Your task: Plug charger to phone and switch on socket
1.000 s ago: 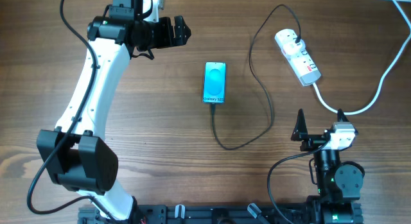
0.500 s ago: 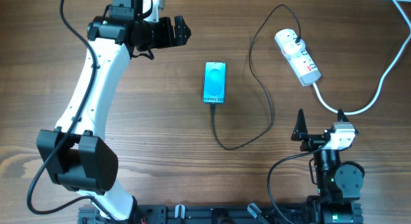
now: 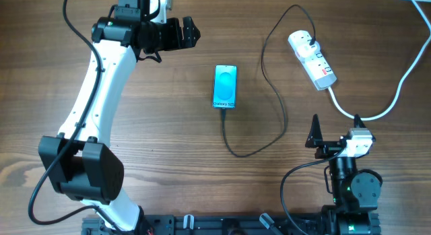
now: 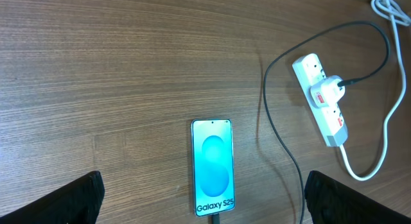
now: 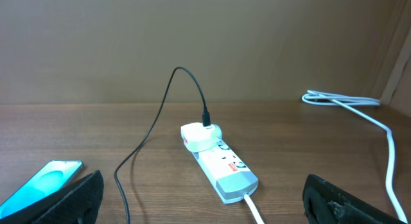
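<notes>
Left claw point(image 3: 193, 31) wide and empty, parked up-desk of the phone point(image 3: 225, 86), probably for a clear look down; right claw point(image 3: 335, 127) just as wide and empty by the front edge of the desk point(image 3: 168, 141), facing the socket point(image 3: 313, 60). Phone face-up mid-desk, charger point(image 3: 283, 120) apparently seated in its lower end and looping off to the white adapter point(image 3: 301, 41) in the socket. Between right claw and socket only the thick white cord point(image 3: 397, 93); switch state too small to tell.

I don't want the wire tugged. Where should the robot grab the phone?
Best pinch the phone across its long edges, mid-length, coming straight down. It lies flat, screen up, narrow that way; the charger cable leaves its short end by the text, so stay clear there.
</notes>
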Robot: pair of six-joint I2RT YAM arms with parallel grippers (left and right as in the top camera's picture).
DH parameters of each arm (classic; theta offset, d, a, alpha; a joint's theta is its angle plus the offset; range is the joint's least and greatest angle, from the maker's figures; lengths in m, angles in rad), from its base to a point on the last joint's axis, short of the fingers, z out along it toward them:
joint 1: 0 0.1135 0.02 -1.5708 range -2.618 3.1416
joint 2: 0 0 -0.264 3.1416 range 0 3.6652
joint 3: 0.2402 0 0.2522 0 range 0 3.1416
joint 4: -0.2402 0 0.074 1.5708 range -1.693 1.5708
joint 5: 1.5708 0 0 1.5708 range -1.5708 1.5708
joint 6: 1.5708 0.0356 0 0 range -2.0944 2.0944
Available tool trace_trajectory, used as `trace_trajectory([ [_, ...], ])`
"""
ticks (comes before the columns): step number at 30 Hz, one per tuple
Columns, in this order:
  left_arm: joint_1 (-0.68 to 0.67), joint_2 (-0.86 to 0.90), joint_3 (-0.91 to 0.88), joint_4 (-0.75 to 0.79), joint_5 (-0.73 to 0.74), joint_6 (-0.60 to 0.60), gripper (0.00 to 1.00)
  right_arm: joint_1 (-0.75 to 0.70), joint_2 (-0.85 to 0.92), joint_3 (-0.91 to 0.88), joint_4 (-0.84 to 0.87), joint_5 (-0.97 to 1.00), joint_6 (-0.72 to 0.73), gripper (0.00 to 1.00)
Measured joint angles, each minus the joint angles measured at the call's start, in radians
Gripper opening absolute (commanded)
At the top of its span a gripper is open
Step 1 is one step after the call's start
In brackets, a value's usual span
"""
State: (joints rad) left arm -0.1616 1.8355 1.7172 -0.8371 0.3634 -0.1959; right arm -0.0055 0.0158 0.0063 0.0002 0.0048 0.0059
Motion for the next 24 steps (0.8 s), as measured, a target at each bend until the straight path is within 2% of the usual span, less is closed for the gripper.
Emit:
trace_trajectory([
  [4,0.000,0.000,0.000,-0.041,-0.005,0.000,1.00,0.000,0.000,0.000,0.000,0.000,0.000,1.00],
  [12,-0.014,-0.024,-0.027,-0.120,-0.140,0.000,1.00,0.000,0.000,0.000,0.000,0.000,0.000,1.00],
  [18,-0.011,-0.212,-0.213,-0.054,-0.206,0.000,1.00,0.000,0.000,0.000,0.000,0.000,0.000,1.00],
  [24,0.042,-0.437,-0.346,-0.085,-0.222,0.000,1.00,0.000,0.000,0.000,0.001,0.000,0.000,1.00],
])
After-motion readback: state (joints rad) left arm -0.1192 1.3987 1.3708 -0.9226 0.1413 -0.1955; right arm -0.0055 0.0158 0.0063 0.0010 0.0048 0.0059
